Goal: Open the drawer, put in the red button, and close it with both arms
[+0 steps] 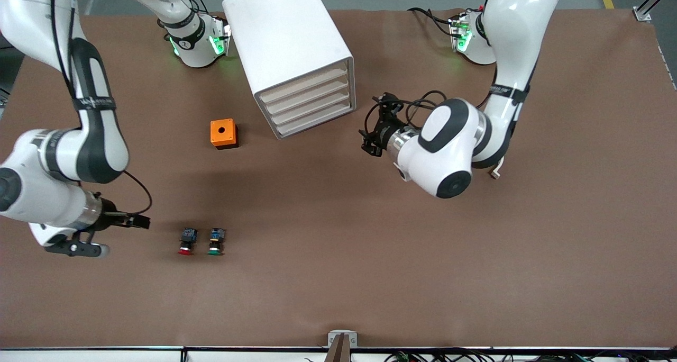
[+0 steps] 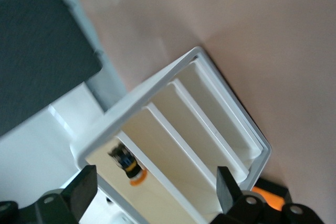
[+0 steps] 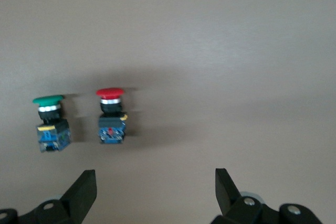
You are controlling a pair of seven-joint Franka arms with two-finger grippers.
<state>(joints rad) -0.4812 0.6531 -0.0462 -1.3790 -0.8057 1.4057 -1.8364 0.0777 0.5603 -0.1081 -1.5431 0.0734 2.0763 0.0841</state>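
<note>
The red button (image 1: 186, 242) lies on its side on the brown table, beside the green-capped switch (image 1: 216, 241). It also shows in the right wrist view (image 3: 111, 115), with the green one (image 3: 50, 121) next to it. My right gripper (image 1: 138, 222) is open and empty, well above the table beside the red button; its fingers (image 3: 84, 188) stand short of it. The white drawer cabinet (image 1: 296, 50) has all its drawers pushed in. My left gripper (image 1: 368, 138) is open and empty, facing the drawer fronts (image 2: 184, 145) from a short distance.
An orange box with a hole (image 1: 223, 133) stands beside the cabinet toward the right arm's end; its edge shows in the left wrist view (image 2: 268, 191). A small dark switch with an orange end (image 2: 128, 166) shows at one drawer level.
</note>
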